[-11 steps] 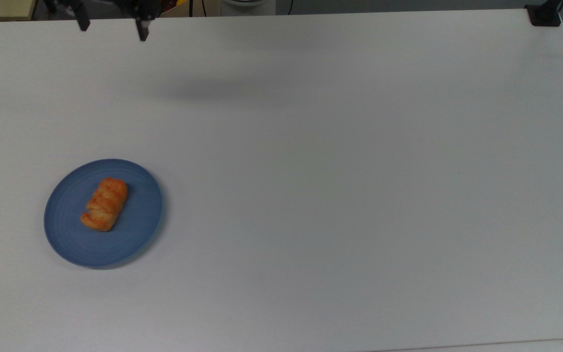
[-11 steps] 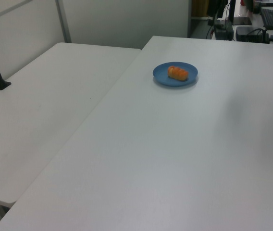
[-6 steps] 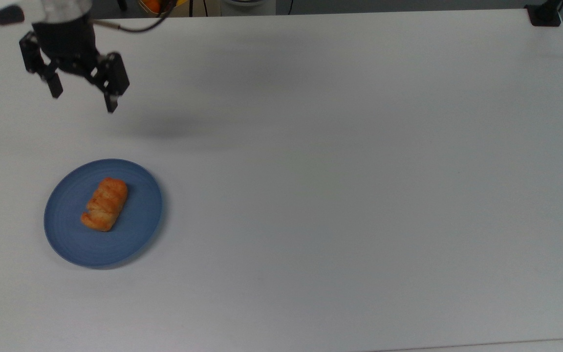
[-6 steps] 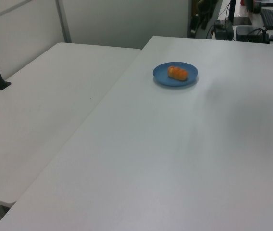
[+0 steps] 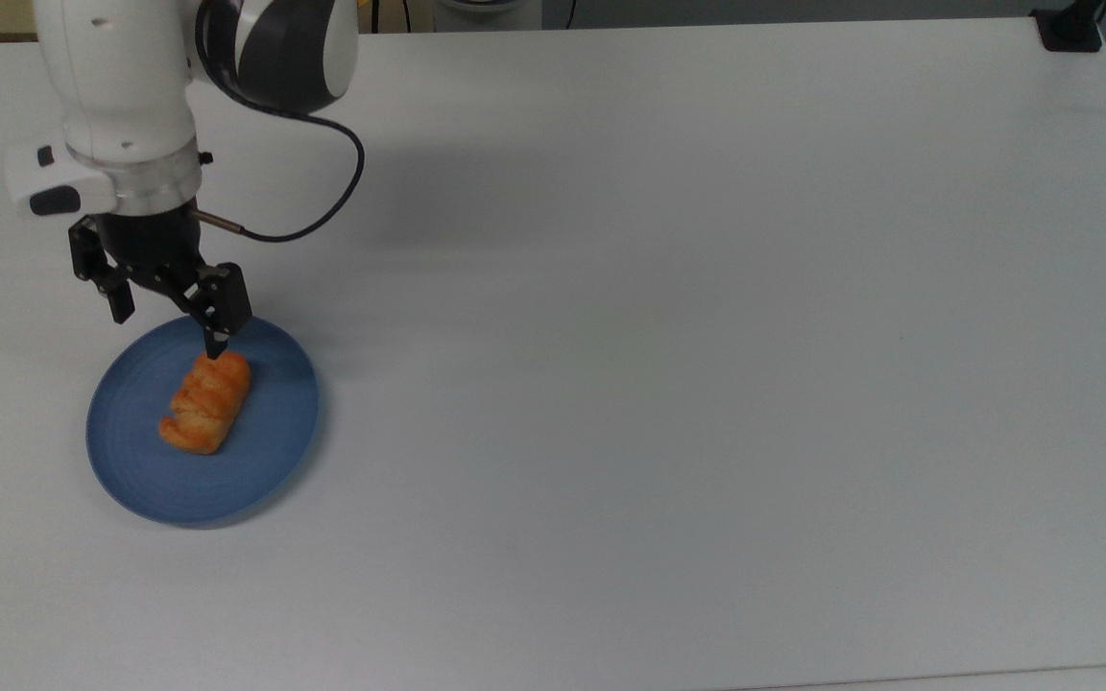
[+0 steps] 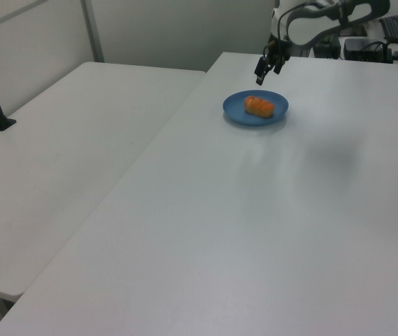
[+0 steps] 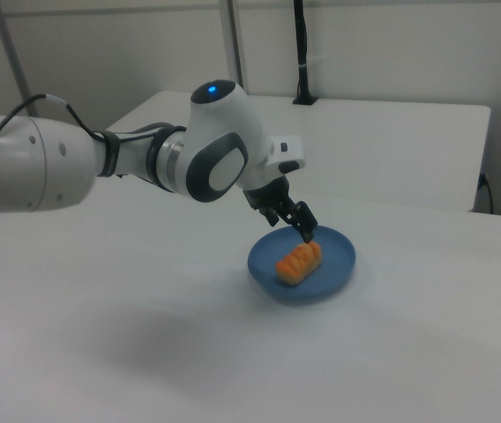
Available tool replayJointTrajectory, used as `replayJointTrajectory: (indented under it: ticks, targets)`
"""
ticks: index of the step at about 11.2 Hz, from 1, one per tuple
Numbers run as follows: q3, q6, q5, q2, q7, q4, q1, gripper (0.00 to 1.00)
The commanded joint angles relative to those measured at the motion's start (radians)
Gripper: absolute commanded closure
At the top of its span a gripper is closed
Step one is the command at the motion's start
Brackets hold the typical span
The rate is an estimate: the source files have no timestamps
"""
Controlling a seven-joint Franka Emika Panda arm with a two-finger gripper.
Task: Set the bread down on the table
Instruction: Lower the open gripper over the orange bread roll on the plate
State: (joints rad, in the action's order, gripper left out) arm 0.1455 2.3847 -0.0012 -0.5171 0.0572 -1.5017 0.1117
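Top view: the pincer (image 5: 169,332) of a white Franka arm (image 5: 121,91) hangs over the far rim of a round blue plate (image 5: 270,437), its two black fingers (image 5: 220,312) spread wide apart with nothing between them. The bread (image 5: 205,401), a small golden-orange roll with scored ridges, lies on the plate just below the pincer in the frame, its near end close under the tip of the finger on the top view's right. The other finger stands over the bare white table (image 5: 707,336) just beyond the plate's edge. A black cable (image 5: 342,182) loops from the wrist out to the top view's right of the pincer. The rest of the tabletop stretches away to the top view's right.

Left view: the pincer (image 6: 268,68) hovers above the plate (image 6: 237,112), clearly apart from it, toward the plate's far side. The bread (image 6: 259,106) sits on the plate below the pincer and slightly to the left view's left. The table (image 6: 255,231) runs toward the camera; a second white table (image 6: 59,154) adjoins it well off to the left view's left of the pincer.

Right view: the arm (image 7: 100,159) reaches in from the right view's left, and the pincer (image 7: 287,218) points down at the plate (image 7: 334,264), empty, fingers parted. The bread (image 7: 299,261) lies just beneath and slightly nearer the camera than the fingertips, resting on the plate, which sits on the table (image 7: 145,352). Neither fingertip touches the roll.
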Motion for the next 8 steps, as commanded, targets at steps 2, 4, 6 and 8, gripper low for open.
replayJointTrajectory:
  ticks: [2, 4, 6, 8]
  targets:
    - [-0.001, 0.117, 0.000, -0.076, 0.035, 0.008, -0.001, 0.00]
    - [-0.003, 0.143, -0.002, -0.110, 0.035, 0.008, -0.003, 0.00]
    - [-0.004, 0.172, -0.002, -0.130, 0.035, 0.008, -0.003, 0.00]
    - [-0.004, 0.180, -0.002, -0.153, 0.035, 0.008, -0.003, 0.00]
